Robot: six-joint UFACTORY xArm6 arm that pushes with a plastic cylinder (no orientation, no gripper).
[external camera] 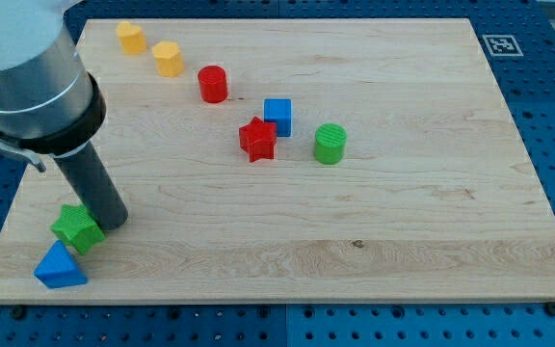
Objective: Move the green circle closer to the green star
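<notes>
Tip (114, 224) beside green star (76, 229), green circle (330, 144) well apart

Bright even light, sharp focus, soft short shadows, no glare.

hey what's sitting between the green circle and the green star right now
Just my tip, beside the green star: in the camera view, bare board runs from the green circle to my tip.

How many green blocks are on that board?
2. A green circle sits right of centre, beside the red star. A green star lies at the lower left, touching my tip. The arm may hide others.
</notes>
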